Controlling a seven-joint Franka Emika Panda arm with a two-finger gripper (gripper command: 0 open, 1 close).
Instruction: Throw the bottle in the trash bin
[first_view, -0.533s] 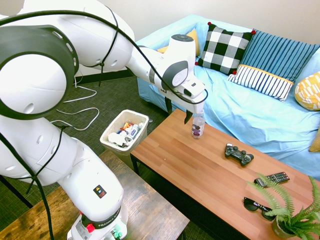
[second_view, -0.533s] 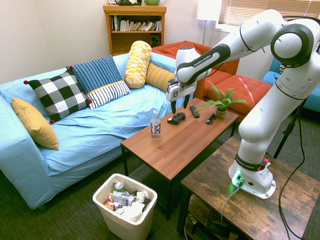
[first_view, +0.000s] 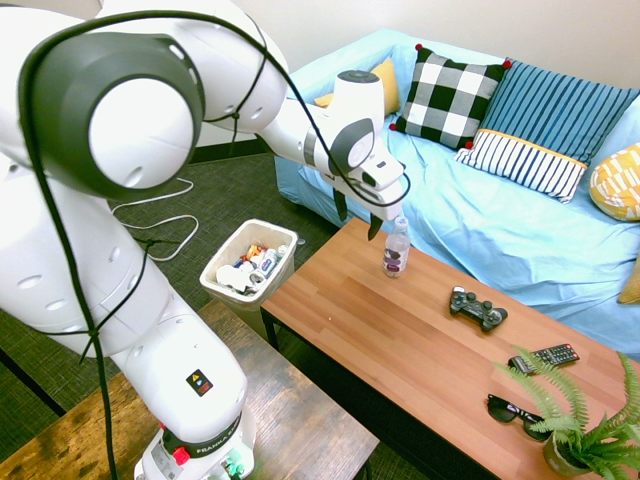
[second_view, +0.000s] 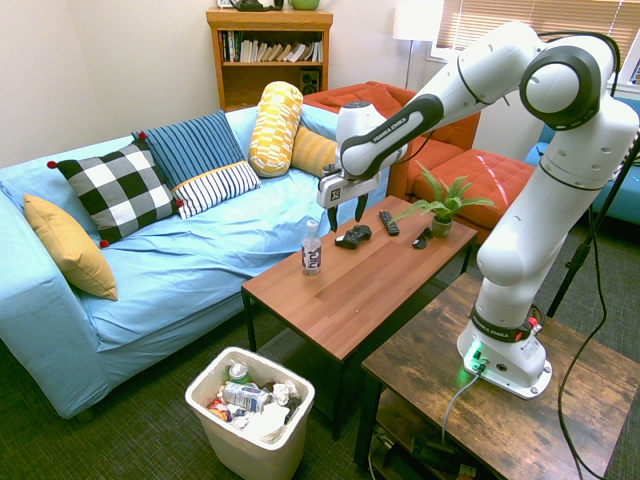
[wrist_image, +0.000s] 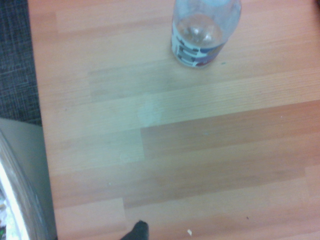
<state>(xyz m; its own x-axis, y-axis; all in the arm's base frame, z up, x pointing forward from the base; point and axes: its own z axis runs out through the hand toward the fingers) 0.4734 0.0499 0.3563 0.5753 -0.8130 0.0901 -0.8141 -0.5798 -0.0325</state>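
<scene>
The bottle (first_view: 396, 251) (second_view: 312, 249) (wrist_image: 204, 31) stands upright near the counter (first_view: 400, 340) (second_view: 370, 275) edge that faces the sofa, close to a corner. The tool (first_view: 356, 214) (second_view: 345, 213) hangs higher and off to one side of it with fingers spread, empty. The trash bin (first_view: 222, 254) (second_view: 205, 385) sits on the floor off the counter's end.

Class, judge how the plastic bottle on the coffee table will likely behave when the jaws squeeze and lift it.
The bottle looks clear and empty, so probably light. Thin plastic walls may flex under squeeze. Standing tall and narrow near the edge of the table, it could tip if nudged.
</scene>
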